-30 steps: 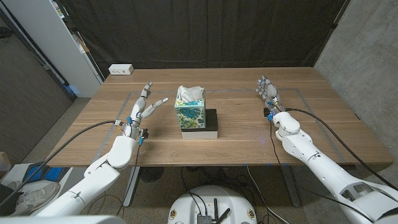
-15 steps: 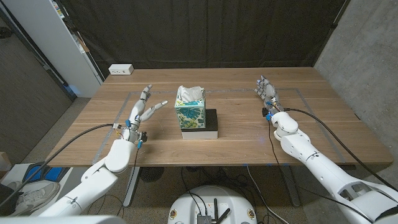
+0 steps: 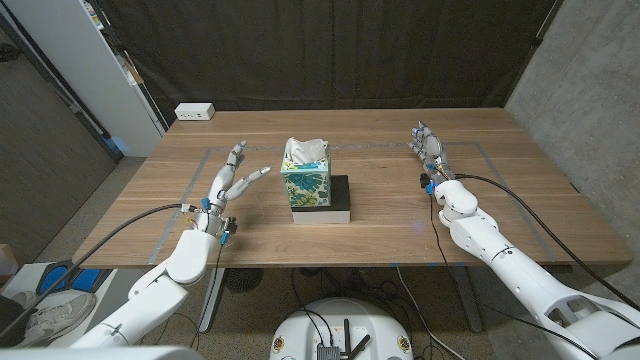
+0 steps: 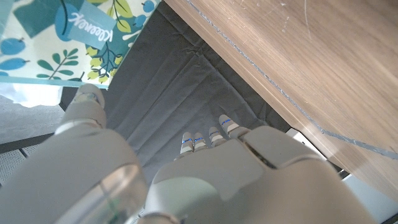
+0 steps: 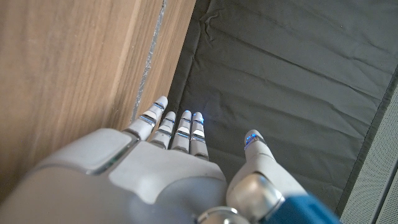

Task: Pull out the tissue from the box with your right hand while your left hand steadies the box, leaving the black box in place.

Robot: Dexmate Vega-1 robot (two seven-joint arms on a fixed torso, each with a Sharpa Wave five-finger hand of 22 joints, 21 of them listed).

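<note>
**Both hands spread and apart from the tissue box**

Head view: the tissue box (image 3: 305,182), patterned in teal and green leaves, stands upright on the black box (image 3: 322,200) at the middle of the wooden surface (image 3: 380,215). White tissue (image 3: 305,150) sticks up from its top. The left hand (image 3: 228,180) hovers at nine o'clock of the box, near it but not touching, fingers spread and holding nothing. The right hand (image 3: 430,152) sits well apart at about two o'clock, fingers apart and straight, empty; whether it touches the surface cannot be told. A white power strip (image 3: 194,112) lies at the far left corner of the surface. A black curtain (image 3: 330,50) hangs behind, a concrete wall (image 3: 590,90) stands on the right, and a white cabinet (image 3: 90,70) is on the left.

Left wrist view: the left hand (image 4: 205,180) has its fingertips (image 4: 214,134) against the dark curtain; the tissue box (image 4: 68,37) is cut off at the frame's corner, and the surface (image 4: 311,62) edge runs across.

Right wrist view: the right hand (image 5: 168,168) has its fingers side by side, thumb apart, beside the surface (image 5: 68,68) edge, before the curtain (image 5: 292,74).
</note>
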